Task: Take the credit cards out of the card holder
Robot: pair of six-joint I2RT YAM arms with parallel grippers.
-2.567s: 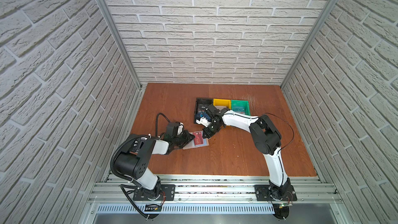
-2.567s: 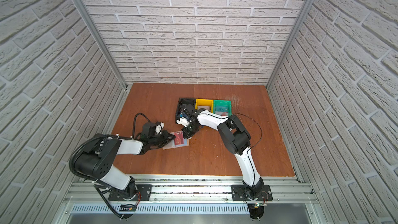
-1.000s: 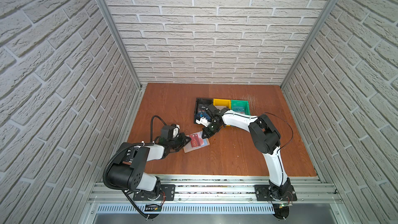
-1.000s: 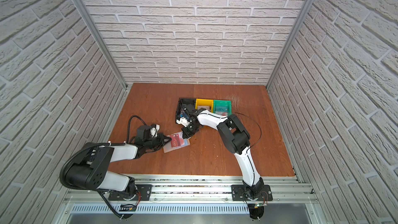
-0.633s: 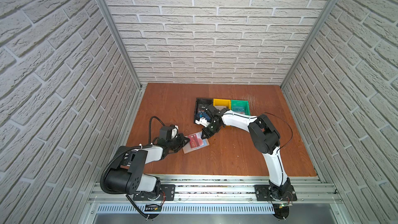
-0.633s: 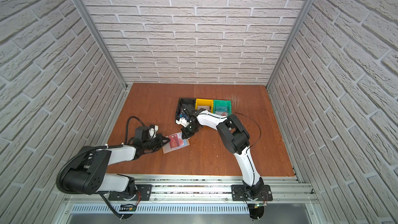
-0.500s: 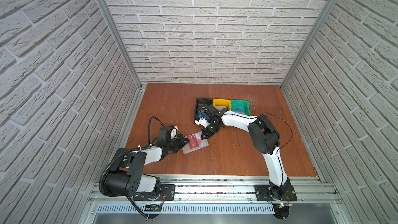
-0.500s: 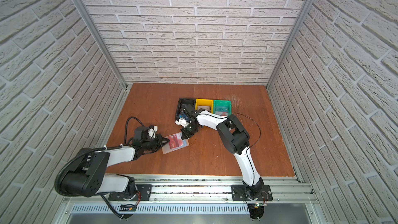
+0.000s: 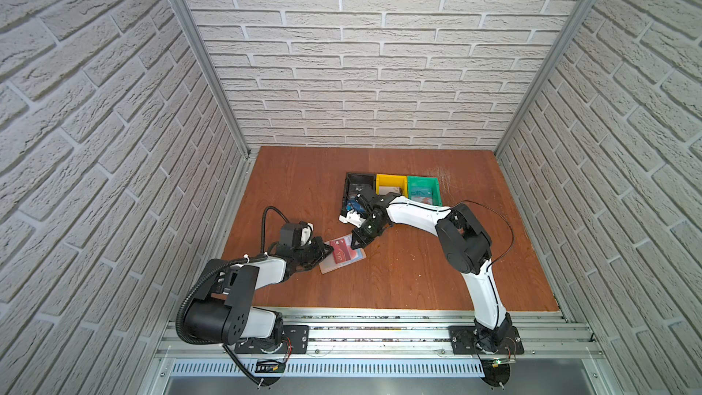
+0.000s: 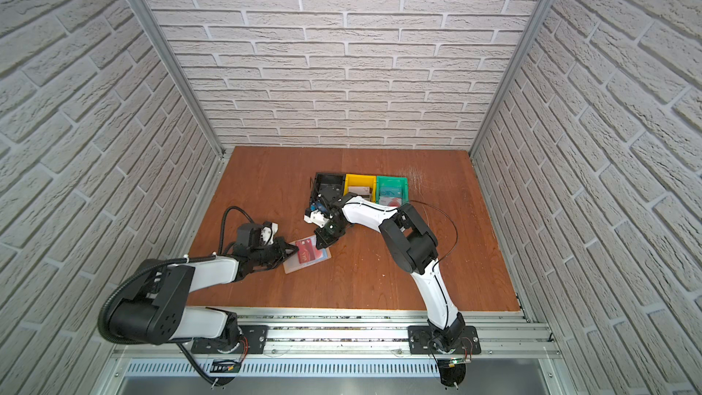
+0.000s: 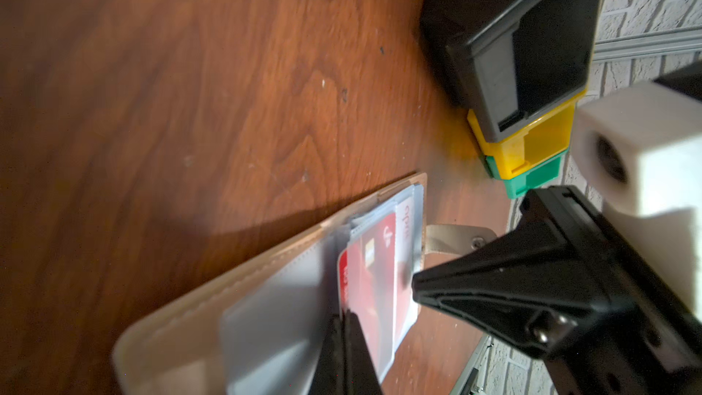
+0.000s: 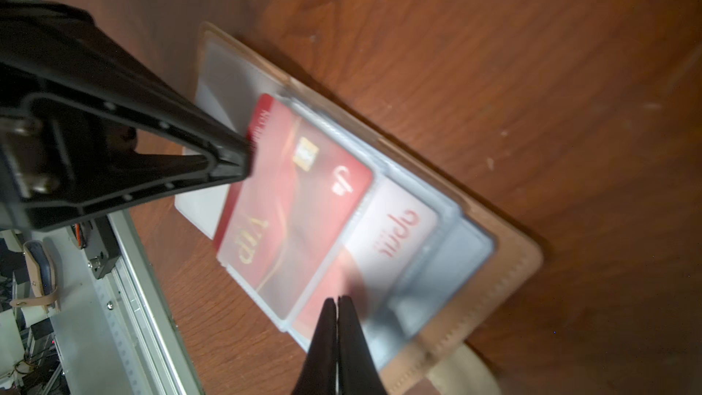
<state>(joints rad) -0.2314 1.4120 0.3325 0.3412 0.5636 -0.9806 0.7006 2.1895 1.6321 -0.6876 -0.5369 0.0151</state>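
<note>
Card holder [image 9: 343, 255] open, long axis approx L-R.

Robot body, two matching units.
- Left arm [image 9: 269, 269]: white link shells, black joint housings; black corrugated conduit [image 9: 183, 303]; black cable [image 9: 266, 218]; white cable tie [image 9: 246, 258].
- Right arm [image 9: 414, 214]: same white-and-black build; thin black wire [image 9: 509, 229].
- Left claw [image 9: 329, 251], right claw [image 9: 355, 244]: black, tapered ribbed fingers, silver screws [image 11: 547, 326].
- White block [image 11: 638, 153], round hole, at right wrist.
- Black base plates [image 9: 486, 338], bolted.
</note>
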